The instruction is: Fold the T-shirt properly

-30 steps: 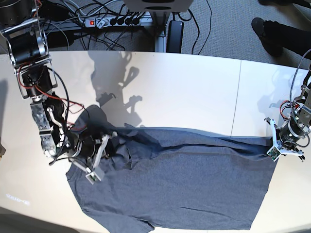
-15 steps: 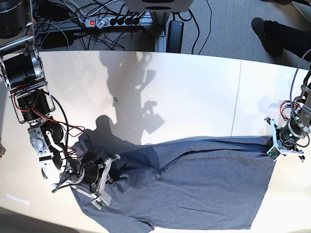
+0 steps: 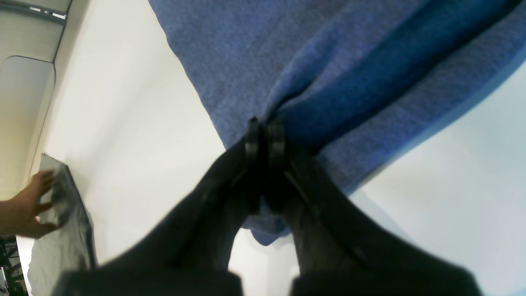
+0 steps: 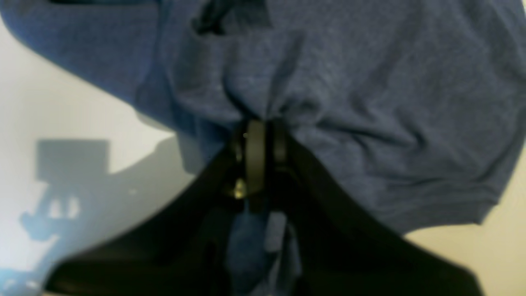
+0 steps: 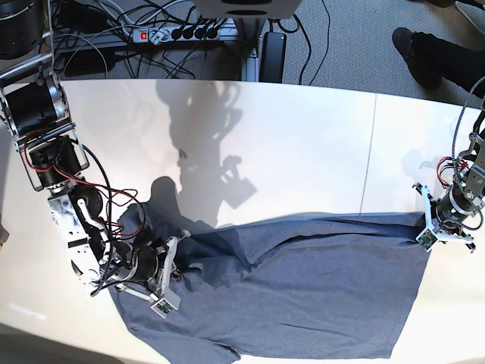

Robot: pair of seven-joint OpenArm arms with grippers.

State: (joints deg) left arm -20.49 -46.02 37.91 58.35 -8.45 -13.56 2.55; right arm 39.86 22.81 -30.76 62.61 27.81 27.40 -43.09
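The slate-blue T-shirt (image 5: 303,288) lies spread over the near half of the white table (image 5: 288,152), its far edge folded over. My right gripper (image 5: 176,267) is at the shirt's left end, shut on a bunched fold of the T-shirt (image 4: 328,102); in the right wrist view the gripper (image 4: 259,135) has cloth pinched between the jaws. My left gripper (image 5: 426,224) is at the shirt's far right corner, shut on the T-shirt (image 3: 328,61); in the left wrist view its closed tips (image 3: 265,133) hold the hem.
A power strip (image 5: 178,32) and cables lie on the floor behind the table. A person's shoe (image 5: 413,53) is at the top right. In the left wrist view a hand (image 3: 24,205) rests on grey cloth (image 3: 61,230) at the table's edge.
My right gripper has drawn its bunched end of the shirt down toward the near edge and slightly right. The folded far edge has slackened and dipped. The left gripper has stayed put.
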